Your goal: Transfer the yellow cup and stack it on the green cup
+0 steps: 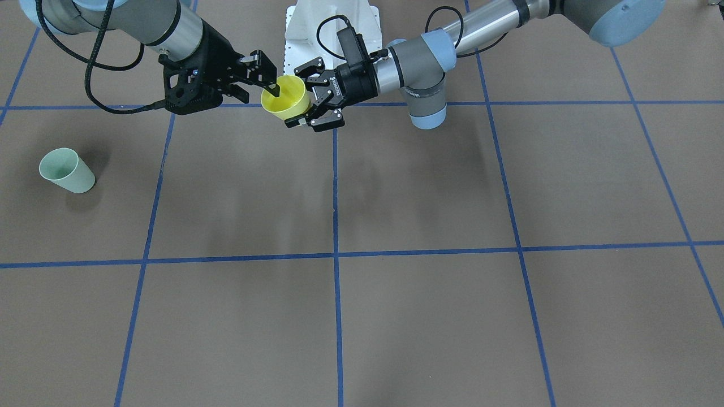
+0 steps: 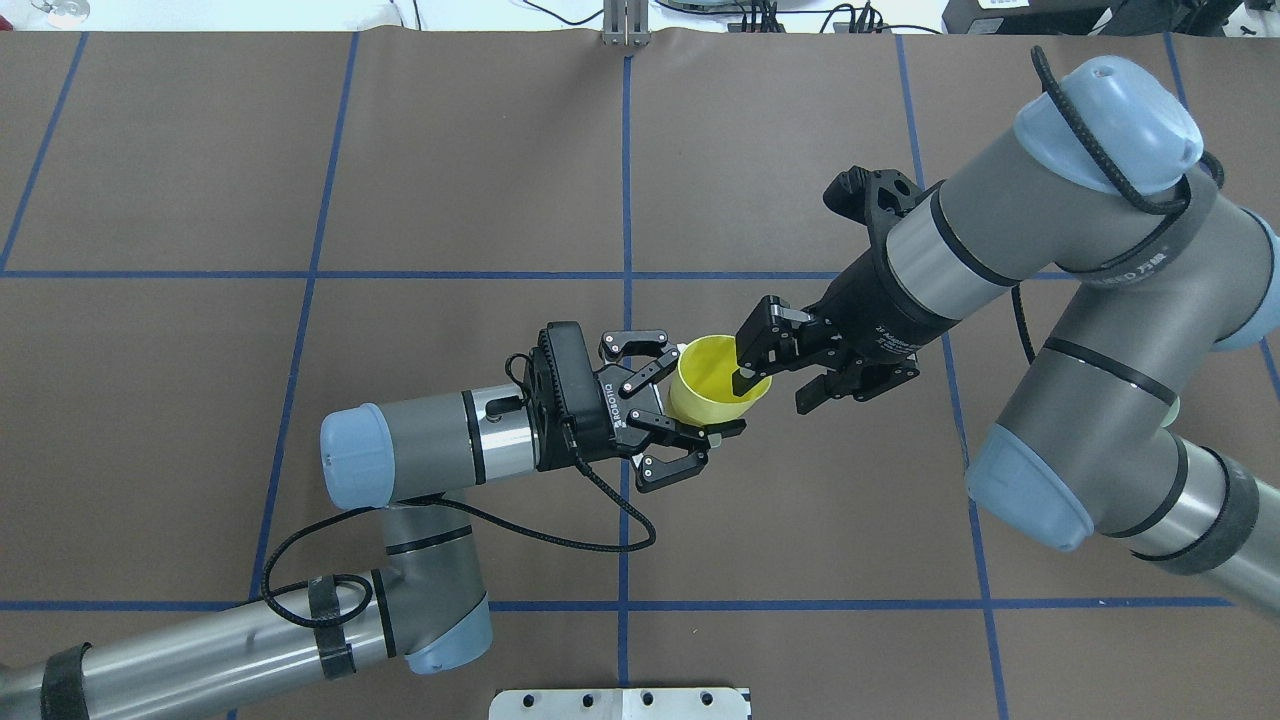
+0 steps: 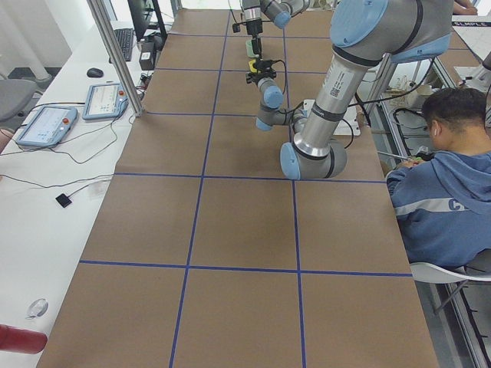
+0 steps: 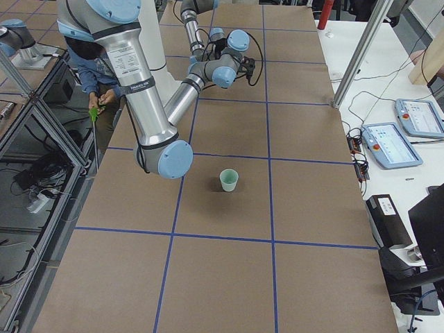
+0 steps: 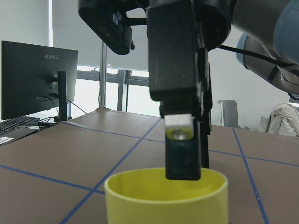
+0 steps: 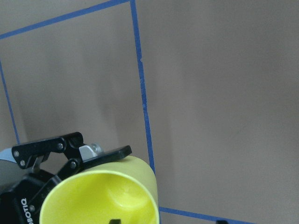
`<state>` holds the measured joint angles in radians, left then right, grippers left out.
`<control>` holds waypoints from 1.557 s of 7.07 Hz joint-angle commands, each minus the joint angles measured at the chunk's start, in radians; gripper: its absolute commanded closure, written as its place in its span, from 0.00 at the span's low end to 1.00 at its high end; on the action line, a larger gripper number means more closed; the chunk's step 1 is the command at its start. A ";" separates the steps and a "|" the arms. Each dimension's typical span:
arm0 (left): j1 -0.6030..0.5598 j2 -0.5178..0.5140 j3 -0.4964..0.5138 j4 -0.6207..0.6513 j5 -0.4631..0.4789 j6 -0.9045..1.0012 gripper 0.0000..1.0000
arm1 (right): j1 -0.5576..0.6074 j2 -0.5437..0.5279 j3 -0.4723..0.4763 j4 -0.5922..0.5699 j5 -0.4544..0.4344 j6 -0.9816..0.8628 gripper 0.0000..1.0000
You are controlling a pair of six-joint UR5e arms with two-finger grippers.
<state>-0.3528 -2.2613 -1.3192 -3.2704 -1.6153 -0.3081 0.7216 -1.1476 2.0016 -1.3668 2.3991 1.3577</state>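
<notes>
- Foreground, front-facing view: bare brown tabletop (image 1: 396, 316) ruled with blue tape; nothing of the task lies here
- Middle ground, on the robot's right-hand side: the green cup (image 1: 67, 170) stands upright and mouth up on the tabletop, alone, well apart from both arms; nothing is nested in it, so the stacking is not yet done
- Farther back, just in front of the robot's white base plate (image 1: 331, 22): the yellow cup (image 1: 285, 97) hangs in the air between the two arms, mouth tilted up and toward the front-facing camera
- The left gripper (image 1: 298, 96) reaches in sideways; its jaws appear pressed on opposite sides of the yellow cup's body, carrying it
- The right gripper (image 1: 259, 93) meets it from the other side; its jaws look spread, one finger dipped inside the rim and the other outside the wall, apparently not yet pinching
- Judged step: a mid-air hand-over from left arm to right, caught just short of the right arm's grasp
- What the next move calls for: the right jaws must close on the cup's wall before the left jaws let go, or the cup drops; only then can the right arm carry it across to the green cup, bring it upright over the open mouth and lower it straight in
</notes>
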 commanded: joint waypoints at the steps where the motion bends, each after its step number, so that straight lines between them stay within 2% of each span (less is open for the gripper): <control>1: 0.011 -0.006 -0.001 0.000 0.000 0.000 1.00 | 0.001 -0.001 0.000 0.002 0.000 0.000 0.46; 4: 0.021 -0.020 0.000 0.000 0.002 -0.002 1.00 | 0.004 -0.004 0.012 0.002 0.002 0.000 0.67; 5: 0.026 -0.026 0.005 0.001 0.005 -0.003 1.00 | 0.004 -0.004 0.013 0.002 0.002 0.000 0.98; 6: 0.028 -0.027 0.005 0.001 0.005 -0.003 1.00 | 0.005 -0.006 0.022 0.002 0.009 0.000 1.00; 7: 0.026 -0.029 0.000 0.003 0.006 -0.006 0.81 | 0.009 -0.026 0.028 0.002 0.053 0.001 1.00; 8: 0.025 -0.044 0.000 0.009 0.011 -0.003 0.20 | 0.027 -0.033 0.029 0.003 0.078 0.001 1.00; 9: 0.023 -0.052 0.000 0.009 0.011 -0.003 0.07 | 0.032 -0.037 0.031 0.003 0.080 0.001 1.00; 10: 0.020 -0.052 -0.005 0.009 0.011 -0.005 0.01 | 0.070 -0.070 0.045 0.003 0.100 0.000 1.00; 11: 0.018 -0.050 -0.012 0.009 0.011 -0.005 0.01 | 0.123 -0.101 0.051 0.003 0.141 -0.002 1.00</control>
<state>-0.3321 -2.3115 -1.3242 -3.2615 -1.6047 -0.3124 0.7902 -1.2132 2.0430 -1.3638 2.5002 1.3578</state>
